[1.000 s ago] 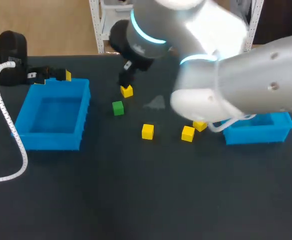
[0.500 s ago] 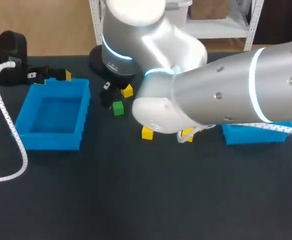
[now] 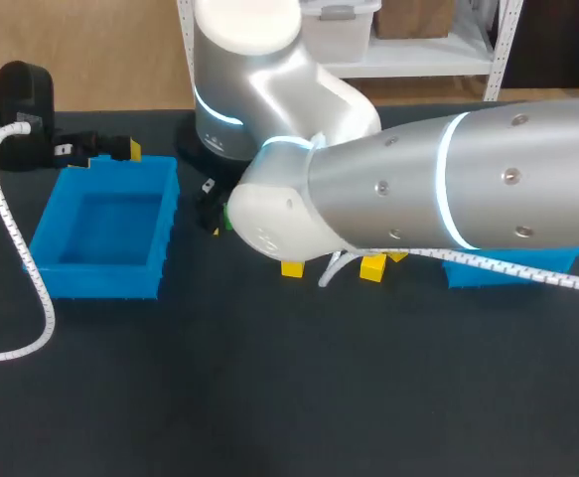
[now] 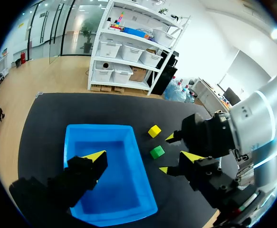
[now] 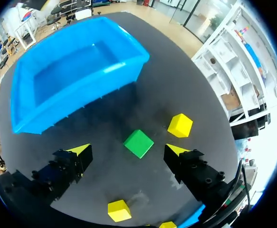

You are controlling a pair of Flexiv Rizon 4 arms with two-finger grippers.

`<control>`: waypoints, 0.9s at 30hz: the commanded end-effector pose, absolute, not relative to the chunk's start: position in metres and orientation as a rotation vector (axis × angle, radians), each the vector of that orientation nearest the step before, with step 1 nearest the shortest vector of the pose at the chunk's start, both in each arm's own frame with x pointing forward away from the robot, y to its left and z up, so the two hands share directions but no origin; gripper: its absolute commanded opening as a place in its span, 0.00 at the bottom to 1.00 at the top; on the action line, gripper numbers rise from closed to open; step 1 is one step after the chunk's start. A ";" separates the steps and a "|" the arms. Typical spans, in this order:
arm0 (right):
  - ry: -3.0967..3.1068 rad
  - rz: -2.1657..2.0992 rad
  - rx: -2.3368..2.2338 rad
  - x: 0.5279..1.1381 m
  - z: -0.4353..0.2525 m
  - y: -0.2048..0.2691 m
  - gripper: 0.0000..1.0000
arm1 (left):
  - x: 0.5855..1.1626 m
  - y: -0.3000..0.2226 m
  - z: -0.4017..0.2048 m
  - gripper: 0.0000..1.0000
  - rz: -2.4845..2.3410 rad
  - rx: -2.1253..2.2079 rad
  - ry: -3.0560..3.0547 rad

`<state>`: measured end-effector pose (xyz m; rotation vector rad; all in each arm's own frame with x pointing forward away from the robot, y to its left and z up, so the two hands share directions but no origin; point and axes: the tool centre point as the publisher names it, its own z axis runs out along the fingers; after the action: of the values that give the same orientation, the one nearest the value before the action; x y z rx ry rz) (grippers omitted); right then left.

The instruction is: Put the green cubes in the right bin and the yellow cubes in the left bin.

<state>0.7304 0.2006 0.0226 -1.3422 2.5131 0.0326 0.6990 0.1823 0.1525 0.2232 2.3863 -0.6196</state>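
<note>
Green cube (image 5: 138, 143) lying flat, yellow cube (image 5: 180, 125) just beside, blue left bin (image 5: 95, 83) near.

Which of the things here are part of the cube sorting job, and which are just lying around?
Job: green cube, yellow cubes, left bin, right bin, right tool, open.
Lying about: white coiled cable beside the left bin.

Robotics lab, test station. Evidence:
- Large silver-grey robot arm (image 3: 448, 189) with lit ring bands, reaching over dark matte bench (image 3: 269, 397).
- Spiral-wrapped cable (image 3: 49, 323) trailing across bench.
- Matching blue plastic bins at either side: left bin (image 3: 100, 281), right bin (image 3: 498, 273).
- Small plain cubes loose on bench: yellow cube (image 3: 372, 266), green cube (image 5: 138, 143).
</note>
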 end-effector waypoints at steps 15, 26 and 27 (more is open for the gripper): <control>2.588 0.022 -1.334 0.752 -0.002 0.198 1.00 | 0.699 0.185 0.151 1.00 -0.633 0.230 2.377; 2.605 -0.019 -1.347 0.746 -0.011 0.194 0.00 | 0.699 0.185 0.151 1.00 -0.633 0.230 2.377; 2.605 -0.021 -1.347 0.746 -0.011 0.193 0.00 | 0.699 0.185 0.151 1.00 -0.633 0.230 2.377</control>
<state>0.7477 0.1948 -0.0116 -1.3495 2.6076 -0.0224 0.6990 0.1823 0.1525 0.2232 2.3863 -0.6196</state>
